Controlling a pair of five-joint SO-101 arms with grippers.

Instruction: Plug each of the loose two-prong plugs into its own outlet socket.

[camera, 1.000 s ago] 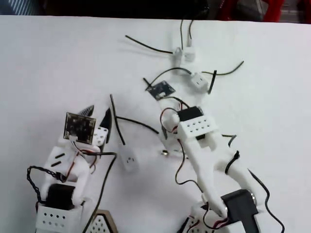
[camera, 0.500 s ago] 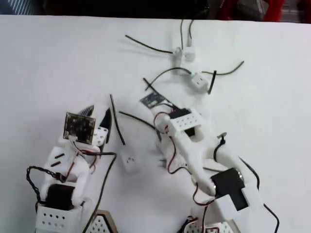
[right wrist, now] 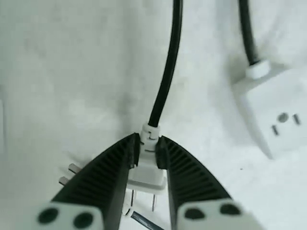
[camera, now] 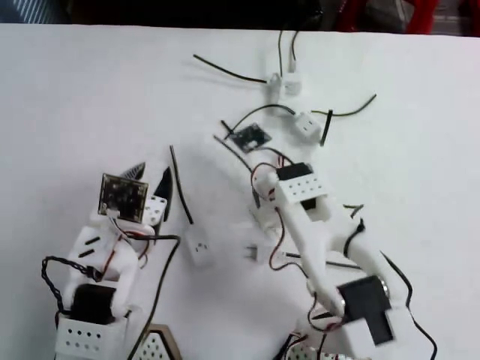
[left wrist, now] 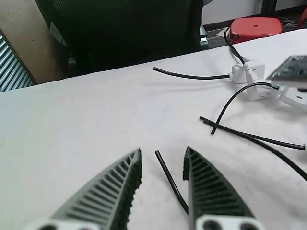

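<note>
My right gripper (right wrist: 146,141) is shut on a white two-prong plug (right wrist: 146,175), its prongs pointing down at the table and its black cord (right wrist: 168,67) running away from it. A white outlet socket (right wrist: 271,115) lies close beside it, and a second plug's prongs (right wrist: 72,173) show on the other side. In the high view the right arm (camera: 300,191) covers that gripper. My left gripper (camera: 150,180) rests open at the lower left, and a loose black cord end (left wrist: 168,177) lies between its fingers. A white outlet (camera: 199,246) and a small white plug (camera: 253,251) lie between the arms.
Two more white outlets (camera: 285,84) (camera: 307,124) with black cords lie at the far side. Loose cords cross the table's middle. The far left of the table (camera: 75,90) is bare.
The right arm swung left and came back. The plug's black cord has shifted from the table's middle toward the far side. The left arm has kept still.
</note>
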